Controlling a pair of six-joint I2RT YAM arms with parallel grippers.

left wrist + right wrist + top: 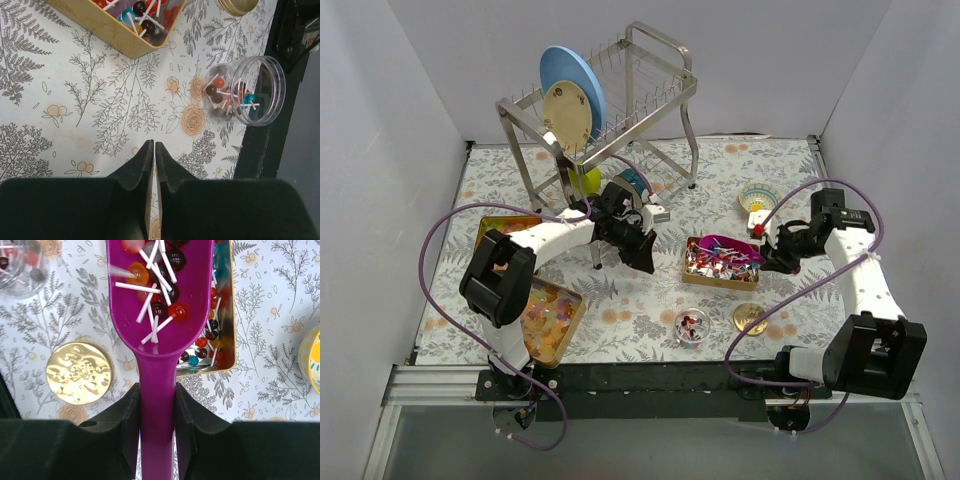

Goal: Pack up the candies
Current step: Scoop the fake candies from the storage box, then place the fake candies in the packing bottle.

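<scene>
- Floral-patterned tablecloth [640,300] covers the table, with white walls around it.
- Near edge: a small clear plastic jar [265,85] holds a few candies [218,82]. A round gold lid [751,318] lies beside it.
- Left gripper [154,145] hovers over bare cloth, fingers clenched on nothing.
- Right gripper [157,390] grasps a purple plastic scoop [160,300] loaded with candies, above a gold rectangular tray [110,27] at the table's centre.
- Far edge: a metal dish rack [620,110].

Purple scoop [732,246] over candies [708,265]; jar [692,326] nearby

Purple scoop [157,360], gold lid [79,372], fern-and-flower tablecloth [100,100], red, brown, seemingly blue candies [177,311]
</scene>
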